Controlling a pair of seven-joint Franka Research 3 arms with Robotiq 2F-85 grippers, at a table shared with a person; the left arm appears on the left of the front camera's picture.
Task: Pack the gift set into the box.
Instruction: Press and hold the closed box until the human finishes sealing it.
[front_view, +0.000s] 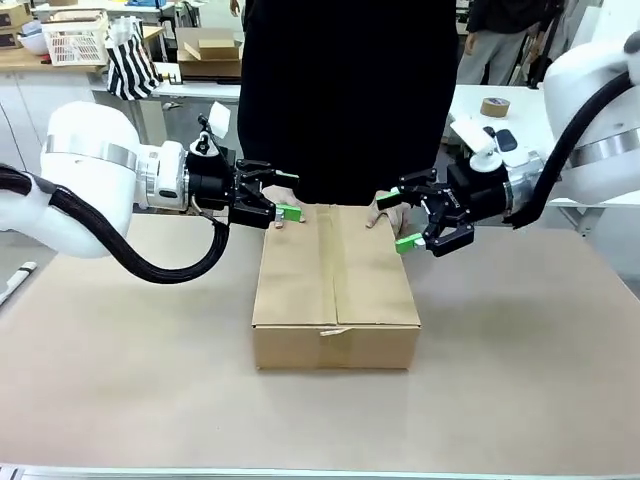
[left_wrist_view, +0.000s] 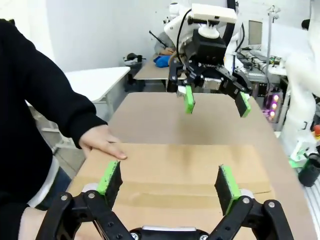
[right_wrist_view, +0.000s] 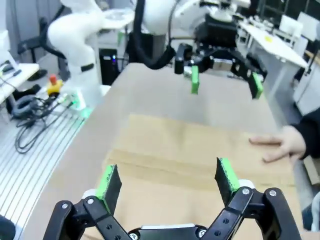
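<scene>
The box (front_view: 335, 290) lay at the middle of the table (front_view: 120, 380), its top flaps folded shut along a lengthwise seam. A person's hands (front_view: 388, 214) rested flat on its far edge. The left jaws, on the left arm (front_view: 95, 175), hung wide open and empty just above the box's far left corner. The right jaws, on the right arm (front_view: 590, 110), hung equally open and empty beside the far right corner.

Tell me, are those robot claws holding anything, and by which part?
Nothing. The left gripper and right gripper hang open over the closed box; a person's hand rests on it.
</scene>
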